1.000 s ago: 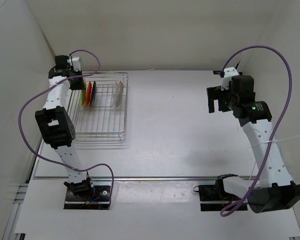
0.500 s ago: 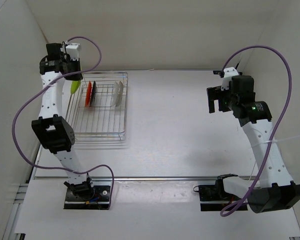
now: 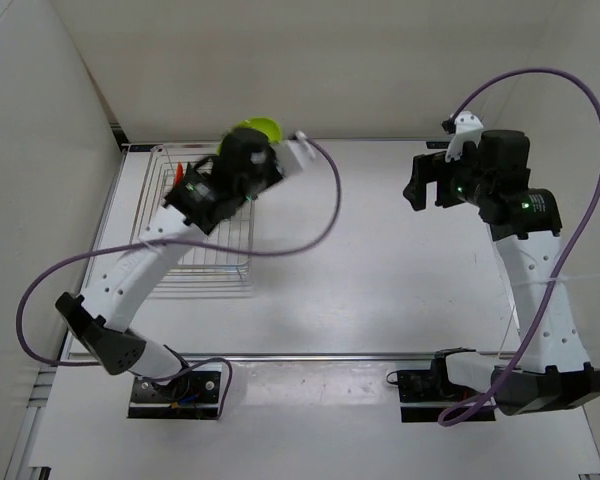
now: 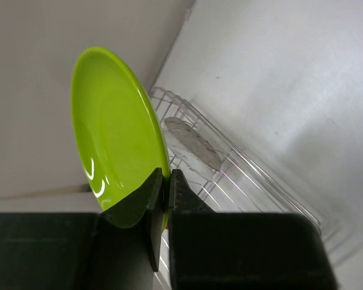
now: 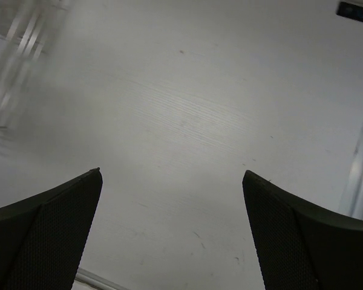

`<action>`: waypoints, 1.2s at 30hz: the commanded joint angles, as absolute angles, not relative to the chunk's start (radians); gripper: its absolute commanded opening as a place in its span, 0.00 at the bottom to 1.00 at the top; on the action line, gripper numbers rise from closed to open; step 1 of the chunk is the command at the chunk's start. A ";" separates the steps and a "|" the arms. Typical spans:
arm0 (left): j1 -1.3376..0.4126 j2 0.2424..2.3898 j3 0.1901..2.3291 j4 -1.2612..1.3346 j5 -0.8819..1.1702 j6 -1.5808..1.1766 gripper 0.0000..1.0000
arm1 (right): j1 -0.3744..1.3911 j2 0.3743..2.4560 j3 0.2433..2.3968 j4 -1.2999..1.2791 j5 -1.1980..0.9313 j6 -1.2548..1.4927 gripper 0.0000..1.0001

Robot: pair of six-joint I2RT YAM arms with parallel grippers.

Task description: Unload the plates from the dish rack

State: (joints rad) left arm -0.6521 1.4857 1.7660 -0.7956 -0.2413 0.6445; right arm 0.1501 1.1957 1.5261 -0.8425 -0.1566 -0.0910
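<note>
High rear camera looks down; 2 close wrist cameras share the dish rack (image 4: pixel 248 178).

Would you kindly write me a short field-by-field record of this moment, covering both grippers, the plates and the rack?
left gripper: shut on the lower rim of the lime green round plate
lime green round plate: held on edge, lifted off the rack
right gripper: open, empty, above the white table
silver wire dish rack: on the table's left side
clear transparent plate: standing in the rack
red-orange plate: only an edge shows beside the left arm
</note>
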 commanded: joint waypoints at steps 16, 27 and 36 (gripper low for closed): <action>-1.308 1.575 1.453 -0.410 -0.848 1.138 0.11 | 0.046 1.403 1.717 -0.838 -0.775 -0.020 0.94; -1.348 1.664 1.565 -0.380 -0.848 1.158 0.11 | 0.112 1.456 1.698 -0.828 -0.795 -0.029 0.80; -1.348 1.704 1.585 -0.341 -0.848 1.193 0.11 | 0.146 1.474 1.677 -0.828 -0.767 -0.049 0.76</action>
State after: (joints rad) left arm -1.3441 1.7084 1.5372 -0.3805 -0.8223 1.1744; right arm 0.1410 1.4734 1.6775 -0.8436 -0.7654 -0.0277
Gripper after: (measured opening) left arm 0.180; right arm 0.773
